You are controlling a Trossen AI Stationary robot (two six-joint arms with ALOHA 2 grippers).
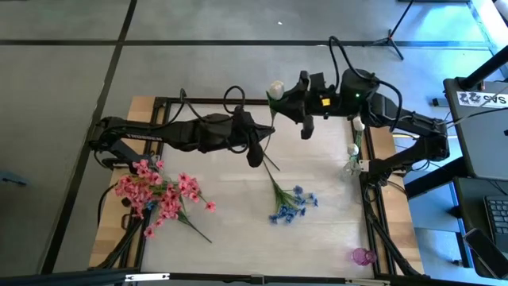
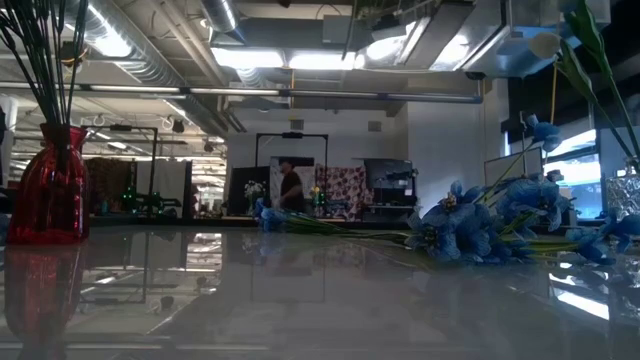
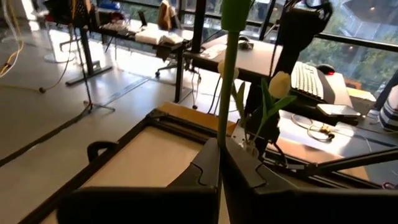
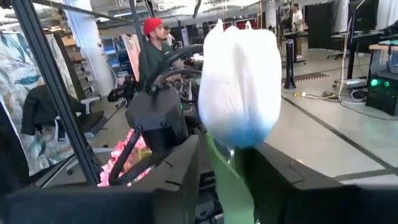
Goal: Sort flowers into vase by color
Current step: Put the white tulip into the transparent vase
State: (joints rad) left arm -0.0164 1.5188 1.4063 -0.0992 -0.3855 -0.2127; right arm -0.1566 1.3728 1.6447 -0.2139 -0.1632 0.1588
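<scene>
grey floor crossed by dark seams, bright ceiling strip lights, desks by tall windows.

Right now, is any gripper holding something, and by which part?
Left gripper pinches the white tulip by its stem; right gripper straddles the stem below the bud, grip unclear.

Two arms. Three kinds of flowers: one heap of pink sprigs at the table's eight o'clock, too tangled to count; two blue bunches near centre; three white tulips, one at twelve o'clock, two in the clear vase at three o'clock. Vases: three, clear, red, small pink at five o'clock.
</scene>
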